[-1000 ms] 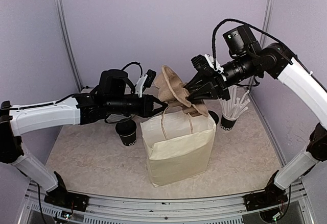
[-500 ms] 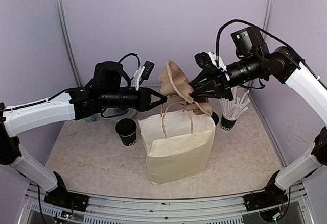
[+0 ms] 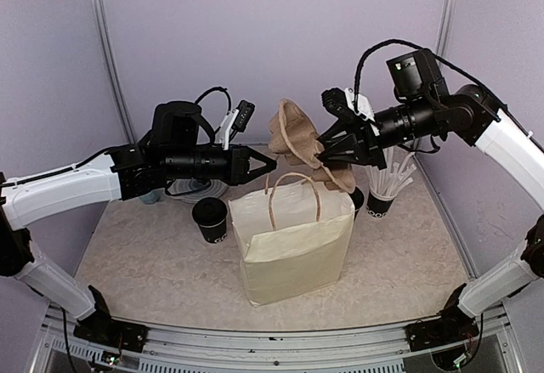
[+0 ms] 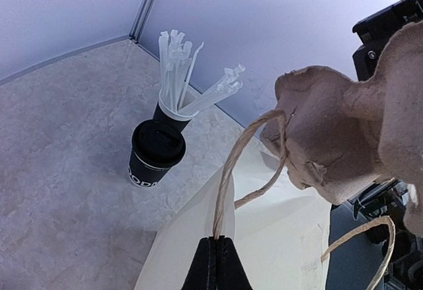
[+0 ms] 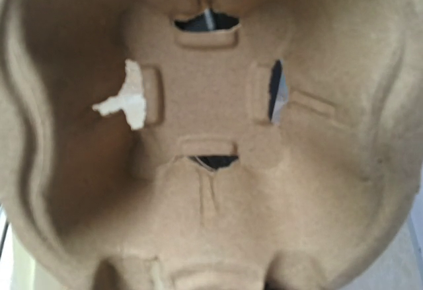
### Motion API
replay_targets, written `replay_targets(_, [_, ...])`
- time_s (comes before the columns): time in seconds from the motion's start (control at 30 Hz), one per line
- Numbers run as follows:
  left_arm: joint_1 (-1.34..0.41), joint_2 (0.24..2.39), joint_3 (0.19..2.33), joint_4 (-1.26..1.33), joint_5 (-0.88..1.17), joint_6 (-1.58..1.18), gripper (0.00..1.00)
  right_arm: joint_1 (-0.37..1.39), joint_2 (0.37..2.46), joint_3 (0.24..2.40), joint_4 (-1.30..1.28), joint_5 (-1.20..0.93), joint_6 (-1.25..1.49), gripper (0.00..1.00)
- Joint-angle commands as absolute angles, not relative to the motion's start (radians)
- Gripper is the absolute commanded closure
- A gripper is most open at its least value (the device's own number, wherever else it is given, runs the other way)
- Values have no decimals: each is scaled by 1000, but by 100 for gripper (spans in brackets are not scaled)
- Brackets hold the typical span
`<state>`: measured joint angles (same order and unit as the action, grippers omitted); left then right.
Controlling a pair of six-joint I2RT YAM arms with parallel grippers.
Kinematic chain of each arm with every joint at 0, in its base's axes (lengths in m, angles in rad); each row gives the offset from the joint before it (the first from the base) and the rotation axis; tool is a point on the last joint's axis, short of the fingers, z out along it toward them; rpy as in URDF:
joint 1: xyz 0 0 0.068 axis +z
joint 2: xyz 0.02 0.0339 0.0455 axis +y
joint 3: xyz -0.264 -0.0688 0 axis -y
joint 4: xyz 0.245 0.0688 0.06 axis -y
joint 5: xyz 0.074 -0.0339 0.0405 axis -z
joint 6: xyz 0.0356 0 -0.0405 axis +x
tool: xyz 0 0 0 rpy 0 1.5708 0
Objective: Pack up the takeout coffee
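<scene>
**Both coffees outside the bag; carrier held aloft**

Left gripper [image 4: 217, 253] is clenched on the twine handle [image 4: 239, 161] of the paper bag [image 3: 293, 250], which stands mid-table. Right gripper [image 3: 330, 154] grasps the pulp cup carrier [image 3: 297, 139], tilted on edge above the bag's mouth. One lidded coffee cup [image 3: 210, 218] stands on the table [image 3: 127, 262] at the bag's 9 o'clock, apart from it. The second lidded cup [image 4: 156, 154] stands at the bag's 2 o'clock, just beside the straw cup [image 4: 173, 105]; contact between them cannot be told.
</scene>
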<state>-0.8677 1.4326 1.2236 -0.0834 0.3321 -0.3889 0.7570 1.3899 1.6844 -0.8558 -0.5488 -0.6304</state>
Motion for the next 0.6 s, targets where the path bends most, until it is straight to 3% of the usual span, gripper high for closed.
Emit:
replay_targets(0.0, [-874, 1410, 1225, -54, 327, -399, 100, 752, 1402, 1659, -847, -531, -608, 85])
replay_targets(0.57, [-873, 1404, 1223, -54, 246, -436, 100, 821, 1434, 1714, -979, -656, -708, 82])
